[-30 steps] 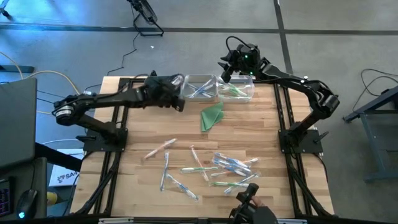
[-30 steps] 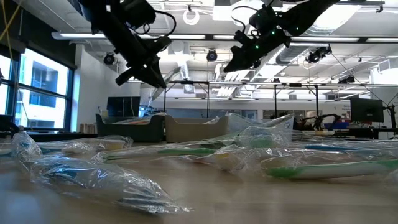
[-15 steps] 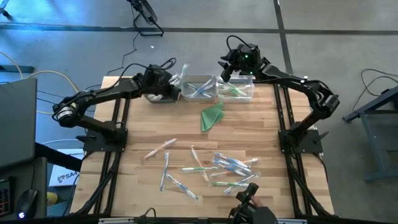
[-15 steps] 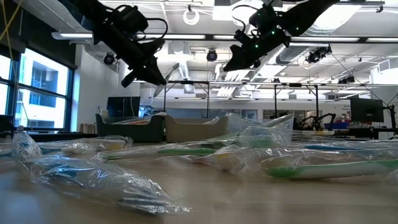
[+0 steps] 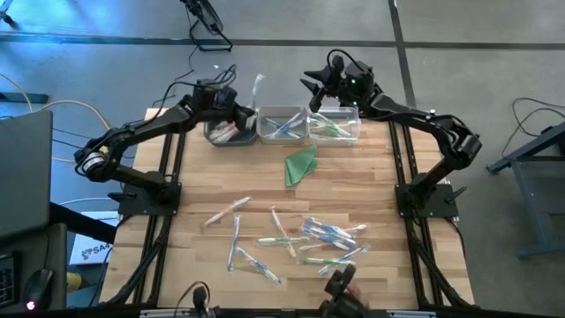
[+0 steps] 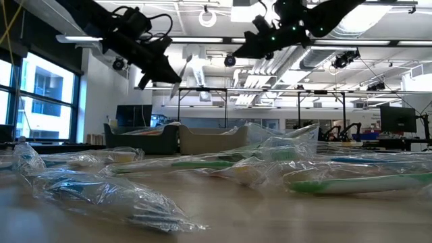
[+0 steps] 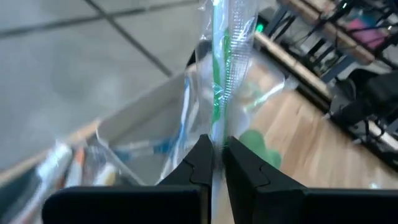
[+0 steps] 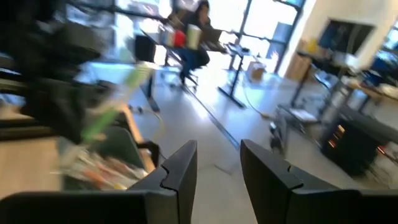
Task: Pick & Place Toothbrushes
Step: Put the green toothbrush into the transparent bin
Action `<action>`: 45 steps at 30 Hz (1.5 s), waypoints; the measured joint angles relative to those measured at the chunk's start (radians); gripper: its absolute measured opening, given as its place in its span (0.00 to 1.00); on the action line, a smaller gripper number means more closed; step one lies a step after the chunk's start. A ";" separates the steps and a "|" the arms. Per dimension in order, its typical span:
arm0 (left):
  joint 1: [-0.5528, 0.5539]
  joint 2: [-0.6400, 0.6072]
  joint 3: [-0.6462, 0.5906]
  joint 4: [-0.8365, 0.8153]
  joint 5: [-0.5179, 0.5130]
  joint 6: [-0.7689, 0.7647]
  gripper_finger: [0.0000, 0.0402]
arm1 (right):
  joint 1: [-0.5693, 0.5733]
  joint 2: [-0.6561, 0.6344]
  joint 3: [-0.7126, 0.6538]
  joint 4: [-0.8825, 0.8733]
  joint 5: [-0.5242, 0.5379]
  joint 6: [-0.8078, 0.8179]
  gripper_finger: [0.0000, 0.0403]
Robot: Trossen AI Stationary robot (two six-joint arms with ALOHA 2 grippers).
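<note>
Nearest to where I stand, the loose toothbrushes (image 5: 305,240) lie scattered over the near half of the wooden worktop (image 5: 194,181), each sealed in a crinkly clear wrapper, some overlapping in a heap toward the right, others lying singly to the left. They look featherlight, with a stiff plastic stick inside a slack, slippery film, so I would judge a pinch across the handle itself, near its middle, to be safer than catching loose wrapper, which could slide or let the brush swing. Beyond them, about mid-worktop, sits a folded green triangle (image 5: 301,164). Along the far edge stand three bins in a row: a dark one (image 5: 226,132) with pinkish brushes, a light grey middle one (image 5: 283,124) with blue, and a clear right one (image 5: 335,124) with green. Above the dark and middle bins the left tool (image 5: 239,109) is pinched tight on a green wrapped toothbrush (image 7: 221,68), held low on the stick so it stands upright. The right tool (image 5: 311,88) hovers by the green bin, fingers parted, holding nothing.
</note>
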 joint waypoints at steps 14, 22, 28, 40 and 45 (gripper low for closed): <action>0.031 0.001 0.000 0.093 0.014 0.130 0.04 | 0.089 0.000 0.000 0.147 -0.069 0.000 0.29; 0.031 0.001 0.000 0.145 0.056 0.144 0.04 | 0.103 0.015 0.000 0.167 -0.072 0.085 0.29; 0.031 0.001 0.000 0.198 0.079 0.163 0.04 | 0.110 0.109 0.001 0.328 -0.138 0.229 0.29; 0.030 0.001 0.000 0.234 0.177 0.184 0.04 | 0.150 0.289 0.120 0.381 -0.253 0.335 0.29; 0.031 0.001 0.000 0.235 0.181 0.181 0.04 | 0.156 0.327 0.196 0.363 -0.254 0.342 0.29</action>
